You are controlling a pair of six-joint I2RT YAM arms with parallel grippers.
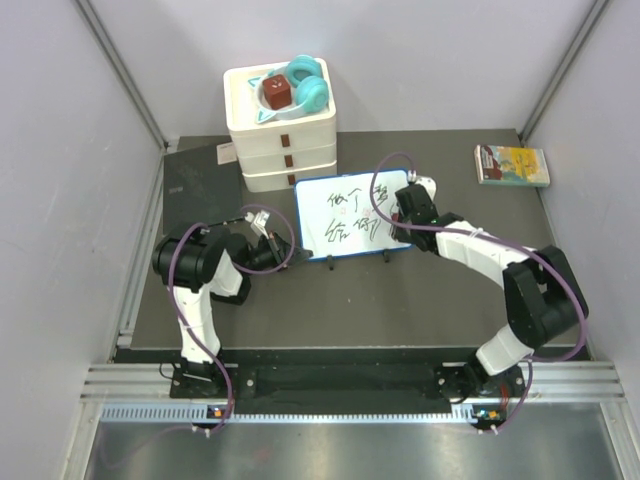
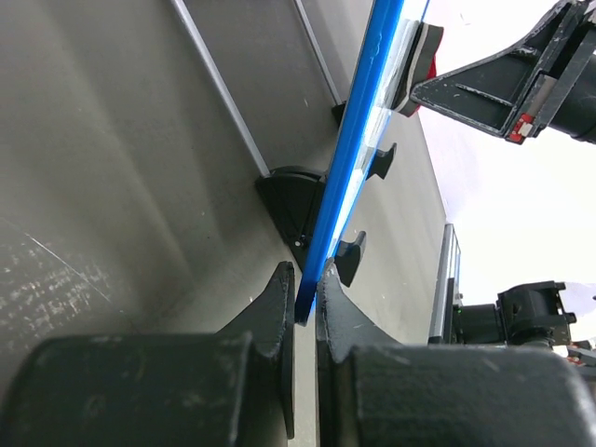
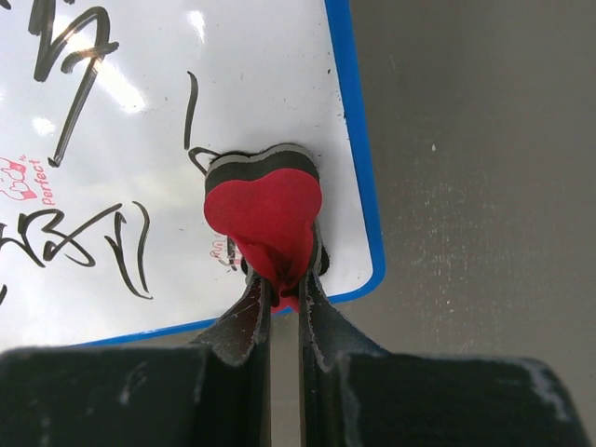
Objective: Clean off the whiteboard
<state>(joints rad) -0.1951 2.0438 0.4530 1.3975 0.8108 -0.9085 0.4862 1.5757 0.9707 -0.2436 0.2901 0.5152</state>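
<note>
The whiteboard [image 1: 345, 215], blue-framed with black handwriting across it, stands mid-table on small black feet. My left gripper [image 1: 286, 246] is shut on its left frame edge; in the left wrist view the jaws [image 2: 305, 293] pinch the blue frame [image 2: 358, 140]. My right gripper [image 1: 404, 207] is shut on a red heart-shaped eraser [image 3: 264, 209] and presses it on the board [image 3: 140, 121] near its right edge and lower right corner. The right wrist view shows the gripper [image 3: 284, 293] and black strokes left of the eraser. The eraser also shows in the left wrist view [image 2: 424, 56].
A white stacked drawer box [image 1: 280, 135] stands behind the board, holding teal headphones [image 1: 308, 80] and a red block [image 1: 277, 93]. A dark grey notebook [image 1: 200, 185] lies at the back left. A small colourful book [image 1: 512, 165] lies at the back right. Grey walls enclose the table.
</note>
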